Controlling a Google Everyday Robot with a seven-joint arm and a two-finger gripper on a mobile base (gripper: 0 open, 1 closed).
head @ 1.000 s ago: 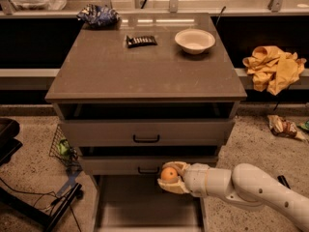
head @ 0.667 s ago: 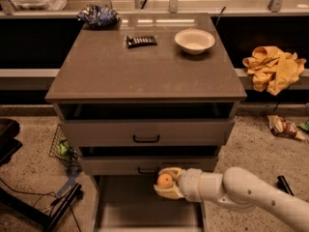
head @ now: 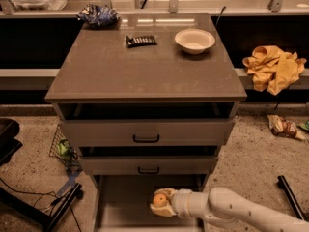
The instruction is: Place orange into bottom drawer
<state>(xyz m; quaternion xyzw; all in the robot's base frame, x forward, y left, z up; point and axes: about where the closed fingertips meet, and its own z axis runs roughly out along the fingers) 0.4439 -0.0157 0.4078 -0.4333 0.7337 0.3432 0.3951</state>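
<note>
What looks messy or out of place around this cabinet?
A yellow cloth lies crumpled right of the cabinet, and a wrapper litters the floor. The gripper, over the bottom drawer, holds the orange.

One camera, seemingly mounted high, looks down at the cabinet (head: 145,76) front from nearby, gripper (head: 161,203) low in frame

The white arm (head: 241,210) reaches in from the lower right, lying nearly level with its forearm pointing left. Its tool (head: 158,204) sits low over the pulled-out bottom drawer (head: 123,202), fingers clasped around the orange (head: 160,198).
</note>
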